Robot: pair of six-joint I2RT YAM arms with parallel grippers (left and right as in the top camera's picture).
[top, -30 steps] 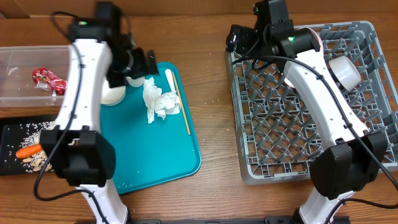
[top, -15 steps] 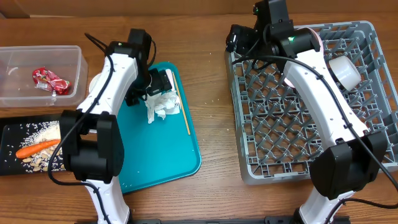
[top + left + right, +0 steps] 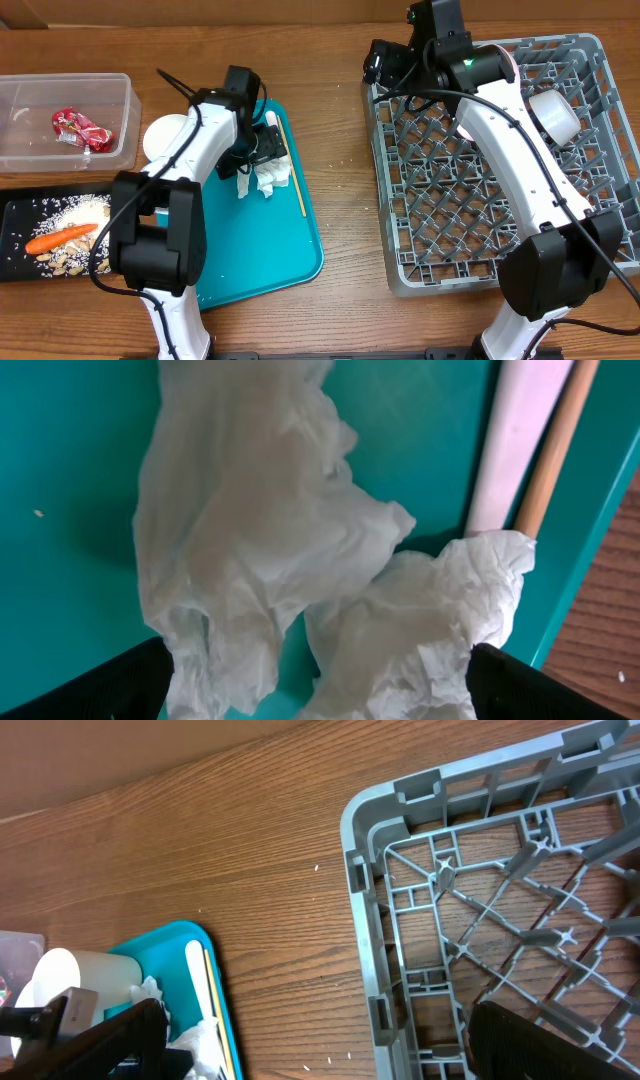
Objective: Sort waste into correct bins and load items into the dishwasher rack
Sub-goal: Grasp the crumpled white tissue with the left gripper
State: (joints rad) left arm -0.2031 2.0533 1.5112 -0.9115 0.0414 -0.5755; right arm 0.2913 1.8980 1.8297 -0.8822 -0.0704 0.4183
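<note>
Crumpled white napkins (image 3: 266, 172) lie on the teal serving tray (image 3: 260, 240). My left gripper (image 3: 262, 148) is open right over them; in the left wrist view its fingers (image 3: 320, 690) straddle the napkins (image 3: 260, 530). A white fork (image 3: 515, 440) lies beside them. A white bowl (image 3: 165, 135) sits at the tray's far left. The clear tub (image 3: 30, 155) holds the red wrapper (image 3: 80, 130). The black tray (image 3: 20, 215) holds the carrot (image 3: 60, 238) and rice. My right gripper (image 3: 385, 65) is open and empty by the far left corner of the grey rack (image 3: 480, 270), which holds a white bowl (image 3: 555, 115).
A thin wooden stick (image 3: 297, 170) lies along the teal tray's right side, next to the fork. A pink plate's edge (image 3: 507, 58) shows behind the right arm in the rack. Bare wood table lies between the tray and the rack (image 3: 300, 920).
My left arm has come down over the napkins on the teal tray. The right arm has not moved.
</note>
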